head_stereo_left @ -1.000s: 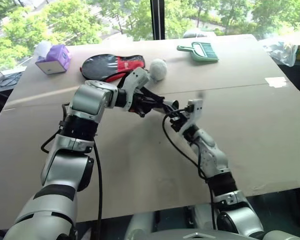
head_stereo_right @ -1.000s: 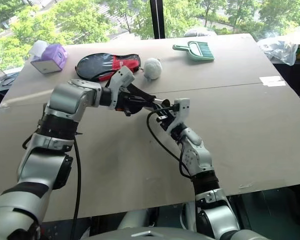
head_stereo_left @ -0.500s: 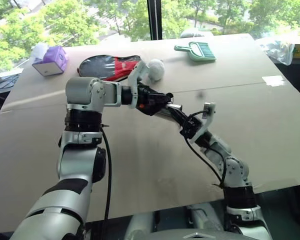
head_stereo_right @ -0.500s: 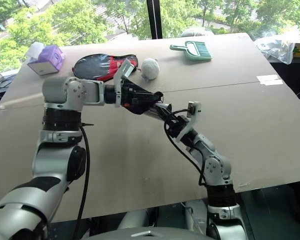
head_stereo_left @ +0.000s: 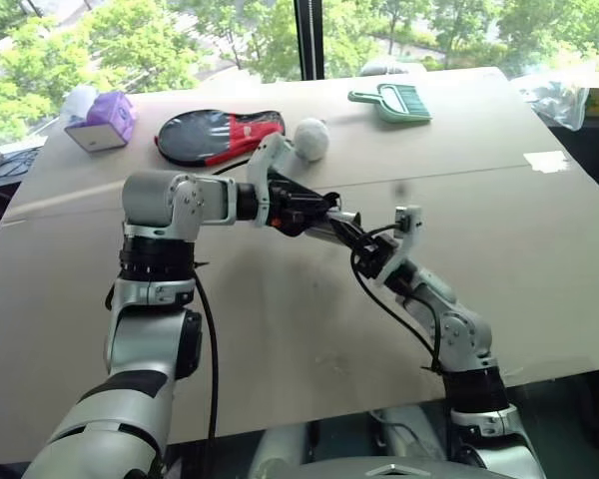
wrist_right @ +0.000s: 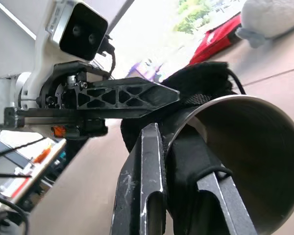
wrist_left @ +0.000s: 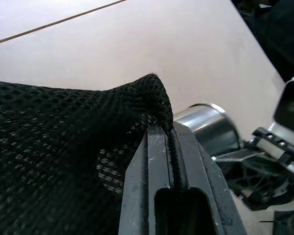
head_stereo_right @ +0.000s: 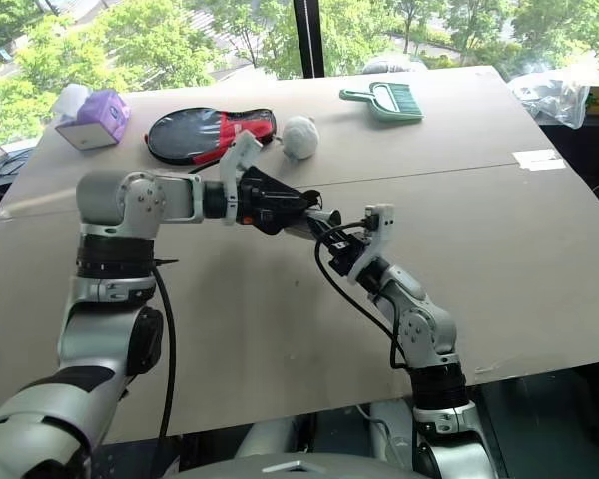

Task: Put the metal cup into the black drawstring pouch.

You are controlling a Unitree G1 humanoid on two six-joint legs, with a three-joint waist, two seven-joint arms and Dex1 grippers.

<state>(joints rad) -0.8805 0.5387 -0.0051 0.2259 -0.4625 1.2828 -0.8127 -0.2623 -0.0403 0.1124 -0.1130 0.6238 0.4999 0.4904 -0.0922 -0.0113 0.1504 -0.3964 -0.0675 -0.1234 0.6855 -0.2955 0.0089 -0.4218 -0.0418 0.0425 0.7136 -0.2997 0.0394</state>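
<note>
Pouch: black drawstring pouch (wrist_left: 63, 147) pinched at its mouth edge by clamped left end effector (wrist_left: 169, 134).
Cup: metal cup (wrist_right: 245, 161) rim gripped by right end effector (wrist_right: 183, 161), just beside the pouch mouth.
Progress: both held above the bench (head_stereo_left: 539, 230); insertion seemingly unfinished.

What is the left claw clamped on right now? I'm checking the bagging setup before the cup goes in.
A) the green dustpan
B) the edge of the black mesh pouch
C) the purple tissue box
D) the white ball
B: in the left wrist view the left claw is shut on the rim of the black drawstring pouch, with the metal cup just beside it.
</note>
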